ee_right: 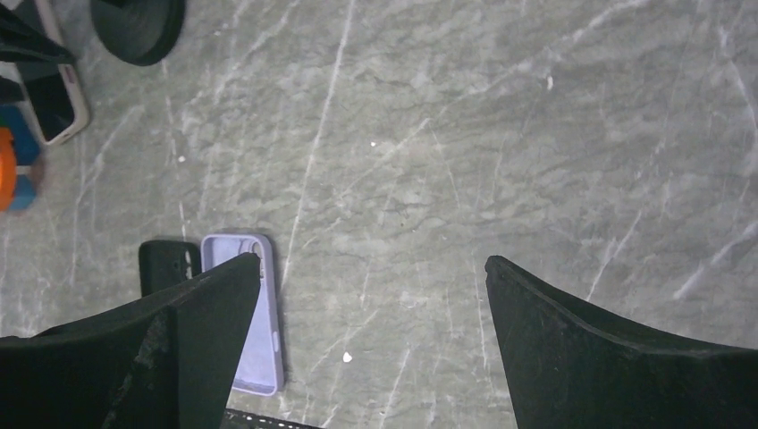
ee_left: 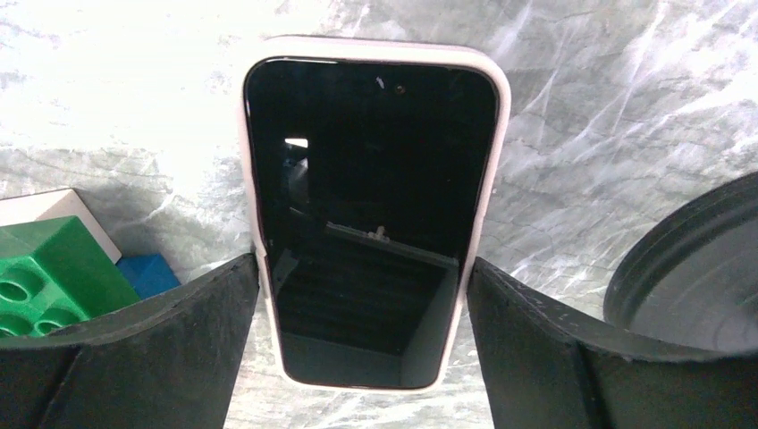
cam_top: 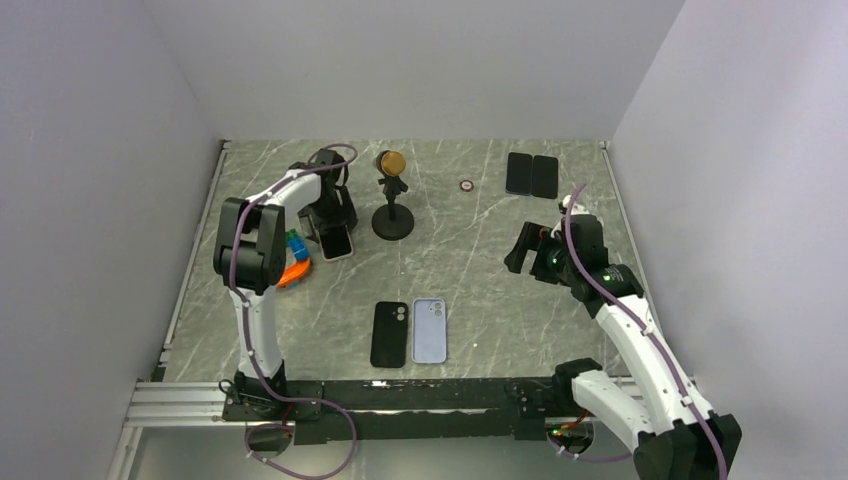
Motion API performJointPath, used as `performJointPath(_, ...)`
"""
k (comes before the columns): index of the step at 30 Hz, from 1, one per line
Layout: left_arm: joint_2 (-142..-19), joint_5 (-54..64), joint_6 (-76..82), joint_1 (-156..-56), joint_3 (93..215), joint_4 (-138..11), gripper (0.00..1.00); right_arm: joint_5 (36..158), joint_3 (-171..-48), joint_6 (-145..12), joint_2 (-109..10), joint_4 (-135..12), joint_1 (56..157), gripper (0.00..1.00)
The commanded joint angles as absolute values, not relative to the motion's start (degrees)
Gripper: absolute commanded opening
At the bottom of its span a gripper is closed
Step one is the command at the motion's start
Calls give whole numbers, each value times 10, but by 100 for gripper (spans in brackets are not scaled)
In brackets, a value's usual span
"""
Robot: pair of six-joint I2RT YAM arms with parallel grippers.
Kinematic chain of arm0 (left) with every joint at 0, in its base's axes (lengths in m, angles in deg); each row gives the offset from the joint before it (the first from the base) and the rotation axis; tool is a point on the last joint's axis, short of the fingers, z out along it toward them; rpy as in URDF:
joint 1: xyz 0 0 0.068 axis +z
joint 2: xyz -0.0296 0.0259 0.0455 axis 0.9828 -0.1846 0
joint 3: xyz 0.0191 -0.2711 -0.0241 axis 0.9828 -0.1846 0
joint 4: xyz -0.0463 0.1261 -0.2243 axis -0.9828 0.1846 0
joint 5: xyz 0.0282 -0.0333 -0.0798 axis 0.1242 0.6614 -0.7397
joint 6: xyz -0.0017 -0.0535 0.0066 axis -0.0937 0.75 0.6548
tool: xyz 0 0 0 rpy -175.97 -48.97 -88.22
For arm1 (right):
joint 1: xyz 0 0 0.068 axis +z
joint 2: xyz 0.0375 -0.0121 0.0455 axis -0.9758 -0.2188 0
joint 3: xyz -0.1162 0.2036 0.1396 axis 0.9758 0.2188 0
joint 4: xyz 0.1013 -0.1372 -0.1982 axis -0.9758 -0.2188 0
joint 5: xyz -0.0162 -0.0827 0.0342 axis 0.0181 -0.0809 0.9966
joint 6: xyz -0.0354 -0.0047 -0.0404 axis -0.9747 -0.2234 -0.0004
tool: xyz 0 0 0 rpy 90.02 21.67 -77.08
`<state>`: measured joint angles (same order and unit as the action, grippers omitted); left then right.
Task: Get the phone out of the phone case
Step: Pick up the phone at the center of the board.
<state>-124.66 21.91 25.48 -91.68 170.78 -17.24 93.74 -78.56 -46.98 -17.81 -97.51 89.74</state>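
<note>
The phone [ee_left: 371, 214], seated in its pale case [ee_left: 502, 134], lies flat and screen-up in the upper left of the top view, its long axis running top to bottom of the frame, between the toy bricks [ee_left: 45, 268] and the round black stand base [ee_left: 697, 259]. The left claw [ee_left: 362, 264] straddles its lower half, spread wide with a finger against each long edge; whether it grips cannot be told. The right claw [ee_right: 372, 261] hangs fully spread and empty over the grey, white-veined worktop [cam_top: 480, 280], enclosed by plain pale walls [cam_top: 420, 60].
</note>
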Motion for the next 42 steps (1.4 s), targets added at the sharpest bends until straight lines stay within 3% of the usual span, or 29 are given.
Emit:
performJointPath(1, -1276, 234, 246, -919, 1737, -149, 85, 875, -809, -426, -203, -1015, 899, 100)
performJointPath(11, -1219, 220, 209, -919, 1677, -224, 33, 910, -813, -463, -215, -1006, 899, 100)
performJointPath(14, -1167, 217, 214, -919, 1655, -238, 20, 940, -802, -475, -220, -984, 899, 100)
performJointPath(15, -1147, 215, 217, -919, 1646, -242, 9, 952, -799, -479, -223, -977, 899, 100)
performJointPath(17, -1109, 209, 227, -919, 1624, -248, 0, 977, -789, -484, -231, -961, 901, 100)
performJointPath(28, -873, 117, 339, -975, 1473, -296, 0, 1102, -717, -419, -246, -755, 1013, 98)
performJointPath(35, -737, 91, 504, -1105, 1353, -379, 0, 1114, -673, -327, -294, -510, 1187, 81)
performJointPath(42, -706, 175, 592, -1220, 1332, -369, 0, 1089, -665, -311, -350, -429, 1263, 70)
